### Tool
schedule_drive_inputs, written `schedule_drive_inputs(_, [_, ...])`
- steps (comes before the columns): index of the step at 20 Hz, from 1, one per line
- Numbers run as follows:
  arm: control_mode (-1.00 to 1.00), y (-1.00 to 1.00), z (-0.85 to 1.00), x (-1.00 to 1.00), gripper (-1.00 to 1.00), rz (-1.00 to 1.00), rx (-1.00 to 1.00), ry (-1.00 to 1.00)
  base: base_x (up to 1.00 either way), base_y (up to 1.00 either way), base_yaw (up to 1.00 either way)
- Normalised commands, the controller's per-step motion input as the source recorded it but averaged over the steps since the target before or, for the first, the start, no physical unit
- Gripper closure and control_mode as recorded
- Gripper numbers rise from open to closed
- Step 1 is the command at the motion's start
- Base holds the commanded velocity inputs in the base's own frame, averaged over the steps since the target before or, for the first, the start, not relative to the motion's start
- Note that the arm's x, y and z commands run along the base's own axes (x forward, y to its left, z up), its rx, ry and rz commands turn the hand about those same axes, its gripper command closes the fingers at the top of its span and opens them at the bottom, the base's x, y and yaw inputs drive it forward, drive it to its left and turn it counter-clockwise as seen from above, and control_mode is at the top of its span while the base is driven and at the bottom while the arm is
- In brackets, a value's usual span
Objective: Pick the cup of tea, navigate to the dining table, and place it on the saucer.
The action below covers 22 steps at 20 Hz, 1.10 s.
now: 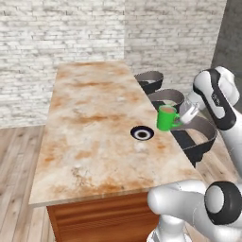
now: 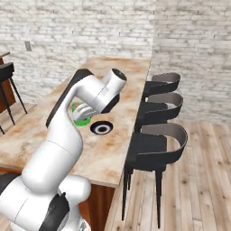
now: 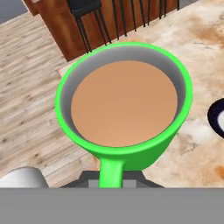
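Left base view, left to right: the dining table (image 1: 94,123) presents a mottled beige-and-rust tabletop on which the saucer (image 1: 142,133) lies near the right edge. Just right of the saucer, the cup of tea (image 1: 167,117) hangs above the tabletop, apart from the saucer. Its handle is clamped in the closed gripper (image 1: 186,116). Three dark chairs (image 1: 163,97) stand along the table's right side. In the hand view, the cup (image 3: 124,103) holds brown liquid, with the saucer's rim (image 3: 216,117) at the right.
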Motion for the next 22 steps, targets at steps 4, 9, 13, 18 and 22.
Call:
schedule_drive_inputs(4, [-1.00, -0.04, -0.45, 0.22, 1.00, 0.11, 0.00, 0.11, 0.00, 0.00, 0.00])
schedule_drive_inputs(9, [-1.00, 0.07, -0.53, 0.49, 1.00, 0.06, 0.00, 0.09, 0.00, 0.00, 0.00])
schedule_drive_inputs(13, [-1.00, 0.02, -0.39, 0.54, 1.00, 0.04, -0.01, 0.08, 0.00, 0.00, 0.00])
schedule_drive_inputs(18, [-1.00, 0.00, -0.18, 0.61, 1.00, 0.07, 0.00, 0.02, 0.00, 0.00, 0.00])
schedule_drive_inputs(22, [-1.00, 0.00, -0.17, 0.60, 1.00, 0.05, -0.04, 0.00, 0.00, 0.00, 0.00])
